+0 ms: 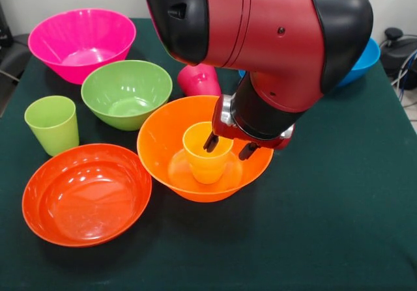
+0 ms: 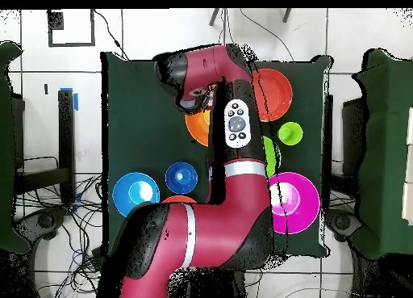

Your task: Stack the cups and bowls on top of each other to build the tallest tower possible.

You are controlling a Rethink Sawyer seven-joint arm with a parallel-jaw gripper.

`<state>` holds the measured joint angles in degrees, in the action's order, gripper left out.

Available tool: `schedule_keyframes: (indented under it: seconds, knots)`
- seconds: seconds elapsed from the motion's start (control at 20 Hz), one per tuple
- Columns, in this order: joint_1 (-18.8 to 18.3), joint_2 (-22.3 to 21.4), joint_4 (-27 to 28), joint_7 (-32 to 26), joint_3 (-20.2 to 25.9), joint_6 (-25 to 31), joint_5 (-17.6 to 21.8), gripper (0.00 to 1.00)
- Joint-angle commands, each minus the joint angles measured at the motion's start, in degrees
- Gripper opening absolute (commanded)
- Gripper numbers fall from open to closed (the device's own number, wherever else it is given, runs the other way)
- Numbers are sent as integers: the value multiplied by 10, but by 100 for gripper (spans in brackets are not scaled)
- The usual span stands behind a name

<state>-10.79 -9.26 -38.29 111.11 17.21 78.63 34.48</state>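
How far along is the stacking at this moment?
Early. Done: the yellow-orange cup stands upright inside the big orange bowl. In hand: the gripper sits at that cup's rim, fingers apart. Left: the pink bowl, green bowl, red-orange bowl, lime cup and the blue bowls stand separate.

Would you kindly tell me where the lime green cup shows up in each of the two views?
Front view: the lime green cup stands upright at the left, beside the green bowl and behind the red-orange bowl.
Overhead view: the lime green cup sits right of centre, just below the red-orange bowl.
Shared landmark: the big pink bowl, upper left in front, lower right overhead.
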Motion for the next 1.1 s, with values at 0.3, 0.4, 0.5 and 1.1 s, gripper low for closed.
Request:
schedule_keyframes:
  seconds: [0.3, 0.4, 0.5, 1.1]
  knots:
    - [12, 7, -5, -159, 7, 34, 29, 100]
    - [11, 6, -8, -158, 7, 31, 28, 100]
    - [12, 6, -8, -157, 7, 31, 28, 100]
    - [10, -27, -33, -156, 6, 66, 6, 100]
